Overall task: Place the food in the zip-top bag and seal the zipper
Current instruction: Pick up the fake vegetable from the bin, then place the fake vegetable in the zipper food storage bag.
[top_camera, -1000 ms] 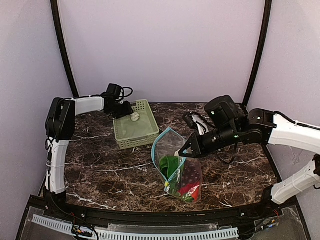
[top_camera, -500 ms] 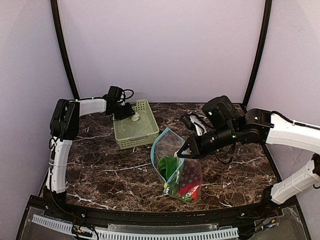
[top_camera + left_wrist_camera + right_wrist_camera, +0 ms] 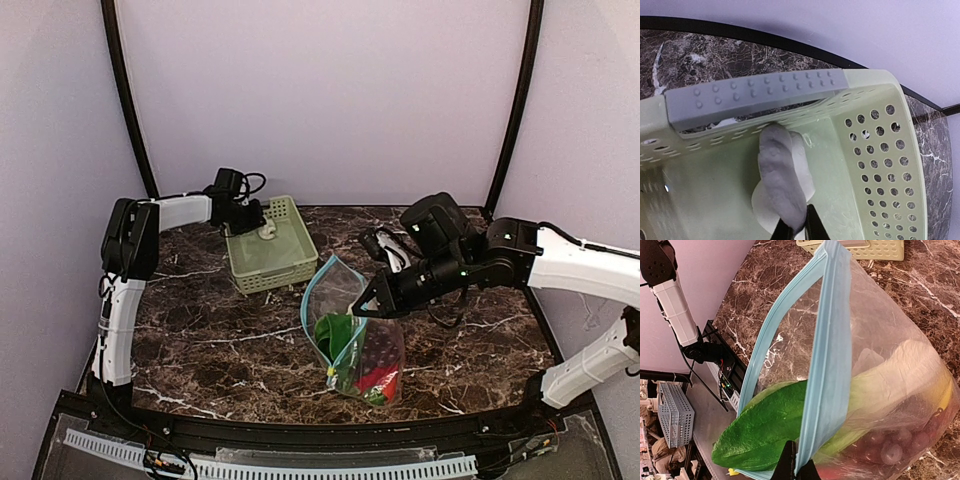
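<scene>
The clear zip-top bag point(image 3: 360, 340) lies mid-table, mouth held open. My right gripper point(image 3: 362, 308) is shut on its light blue zipper strip point(image 3: 830, 365) and lifts that edge. Inside are green bok choy point(image 3: 770, 432), dark purple grapes point(image 3: 890, 447), a red chilli point(image 3: 378, 378) and a bit of yellow lemon point(image 3: 946, 392). A yellowish slider tab point(image 3: 330, 368) sits at the near end. My left gripper point(image 3: 258, 225) is shut on the white garlic point(image 3: 782, 185) inside the pale green basket point(image 3: 270, 258), which is tilted up at the back.
The basket's grey rim point(image 3: 755, 97) lies just ahead of my left fingers. Black cables point(image 3: 385, 245) lie at the back right behind the right arm. A black rail point(image 3: 300, 425) runs along the table's near edge.
My left gripper has lifted the garlic a little, and the basket has tilted and shifted with it. My right gripper has moved slightly left, keeping the bag mouth open.
</scene>
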Available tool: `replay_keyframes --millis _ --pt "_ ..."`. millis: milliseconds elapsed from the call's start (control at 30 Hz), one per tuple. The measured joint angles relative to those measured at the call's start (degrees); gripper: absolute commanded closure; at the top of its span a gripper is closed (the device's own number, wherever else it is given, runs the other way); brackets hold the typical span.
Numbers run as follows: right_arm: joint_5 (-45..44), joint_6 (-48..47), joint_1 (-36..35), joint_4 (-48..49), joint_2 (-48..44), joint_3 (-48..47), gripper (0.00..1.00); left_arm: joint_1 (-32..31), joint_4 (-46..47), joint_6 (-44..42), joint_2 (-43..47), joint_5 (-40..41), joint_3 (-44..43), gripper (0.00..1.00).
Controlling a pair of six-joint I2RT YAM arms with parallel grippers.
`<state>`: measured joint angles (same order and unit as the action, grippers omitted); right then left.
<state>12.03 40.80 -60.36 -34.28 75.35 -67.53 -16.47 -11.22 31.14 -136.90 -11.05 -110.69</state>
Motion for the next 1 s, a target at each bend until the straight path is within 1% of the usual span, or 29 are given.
replay_keyframes --millis 67,333,500,600,767,933,1000 --pt "0.0 0.0 0.0 0.0 0.3 -0.1 1.00 0.2 0.0 0.0 0.0 -0.5 -0.4 0.99" --pt "0.2 -0.3 0.1 0.1 0.8 -0.2 1.00 0.2 1.5 0.2 0.1 -4.0 -0.2 0.99" --pt "0.2 -0.3 0.2 0.1 1.1 -0.4 1.00 0.2 3.5 0.1 2.8 -6.5 4.3 0.99" --pt "0.2 -0.4 0.2 0.1 1.2 -0.7 1.00 0.2 4.6 -0.1 6.1 -8.0 7.7 0.99" --pt "0.1 -0.5 0.2 0.1 1.2 -0.9 1.00 0.2 7.2 -1.0 14.6 -9.7 14.1 0.99" --pt "-0.2 -0.5 0.2 0.1 1.2 -0.9 1.00 0.2 10.7 -1.8 25.8 -11.0 22.6 0.99" --pt "-0.4 -0.4 0.3 0.1 1.1 -0.9 1.00 -0.1 12.6 -2.1 30.7 -11.0 27.2 0.99"
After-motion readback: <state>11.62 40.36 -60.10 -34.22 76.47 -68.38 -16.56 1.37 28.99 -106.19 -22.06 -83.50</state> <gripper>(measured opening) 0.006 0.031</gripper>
